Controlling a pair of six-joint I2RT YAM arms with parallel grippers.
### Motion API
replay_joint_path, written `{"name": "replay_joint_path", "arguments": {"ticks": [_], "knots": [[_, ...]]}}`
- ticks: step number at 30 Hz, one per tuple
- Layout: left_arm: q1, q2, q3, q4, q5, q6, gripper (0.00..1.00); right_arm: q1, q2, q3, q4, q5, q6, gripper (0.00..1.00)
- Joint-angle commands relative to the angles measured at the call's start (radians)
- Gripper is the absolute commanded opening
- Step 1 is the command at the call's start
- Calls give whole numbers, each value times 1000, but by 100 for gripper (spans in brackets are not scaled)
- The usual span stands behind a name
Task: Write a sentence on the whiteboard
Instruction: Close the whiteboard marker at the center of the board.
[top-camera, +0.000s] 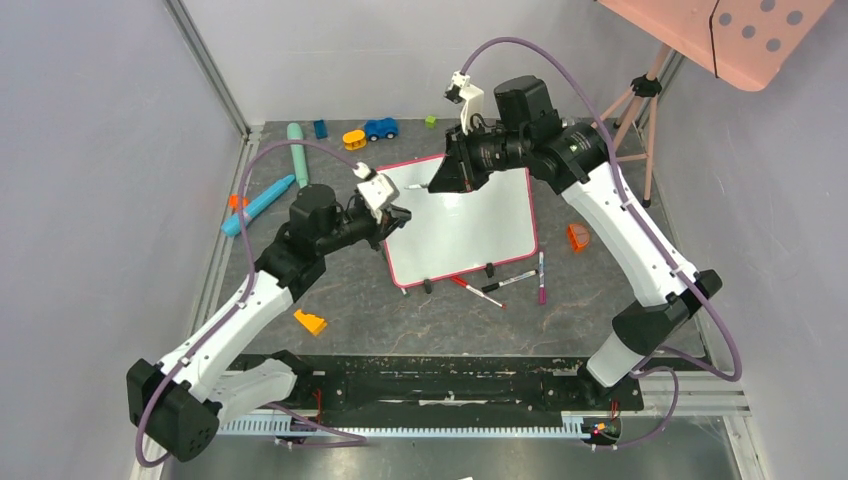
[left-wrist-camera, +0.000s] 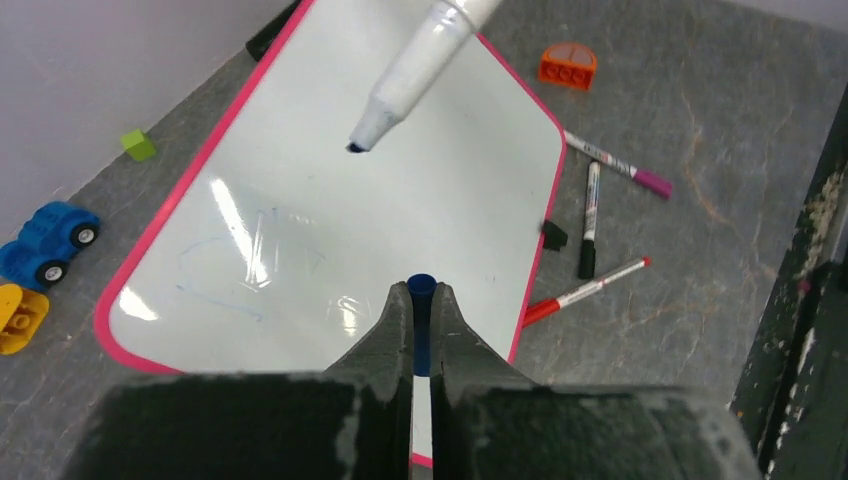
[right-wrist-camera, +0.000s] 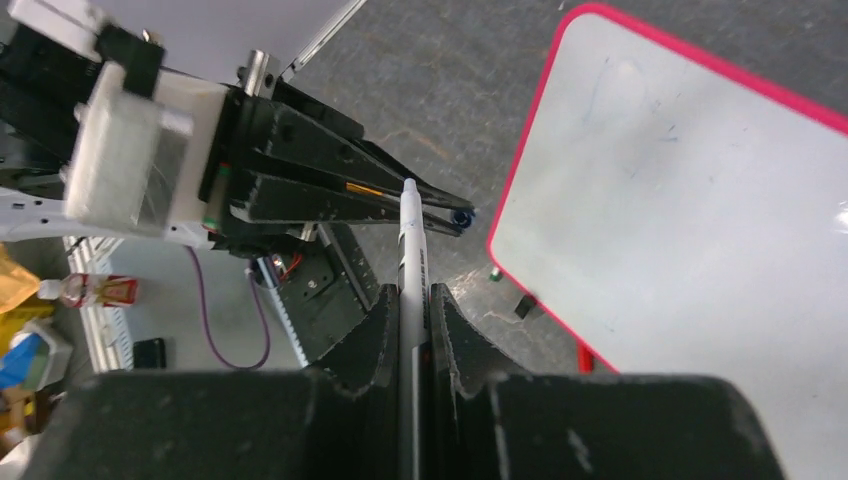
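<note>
The whiteboard (top-camera: 470, 235) with its pink-red frame lies on the table between the arms, also seen as whiteboard (left-wrist-camera: 400, 200) and whiteboard (right-wrist-camera: 700, 200). No sentence shows on it, only faint blue smears. My left gripper (left-wrist-camera: 421, 295) is shut on a small blue marker cap (left-wrist-camera: 421, 287) above the board's near-left edge (top-camera: 400, 215). My right gripper (right-wrist-camera: 413, 300) is shut on a white uncapped marker (right-wrist-camera: 410, 240). The marker's dark tip (left-wrist-camera: 357, 147) hangs over the board's far part, pointing toward the left gripper (right-wrist-camera: 455, 213).
Red (top-camera: 478, 292), black (top-camera: 508, 281) and purple (top-camera: 541, 278) markers lie by the board's near edge. An orange brick (top-camera: 578, 237) sits right of it and an orange wedge (top-camera: 310, 322) near left. Teal sticks (top-camera: 258, 205), a blue car (top-camera: 380, 128) and a tripod (top-camera: 640, 100) stand farther back.
</note>
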Motion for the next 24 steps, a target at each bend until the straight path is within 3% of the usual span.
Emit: {"name": "replay_joint_path", "arguments": {"ticks": [1, 5, 20, 21, 22, 24], "knots": [[-48, 4, 13, -20, 84, 388, 2, -27, 16, 27, -84, -114, 40, 0], [-65, -18, -27, -20, 120, 551, 2, -41, 8, -15, -137, -147, 36, 0], [-79, -18, -27, -22, 132, 571, 2, -42, 15, -95, -180, -136, 20, 0], [-80, -20, -27, -20, 128, 571, 2, -43, 20, -93, 24, -137, 20, 0], [-79, -20, -27, -18, 127, 571, 2, -43, 23, -92, -176, -135, 20, 0], [-80, -21, -27, -15, 126, 572, 2, -43, 28, -92, -174, -132, 20, 0]]}}
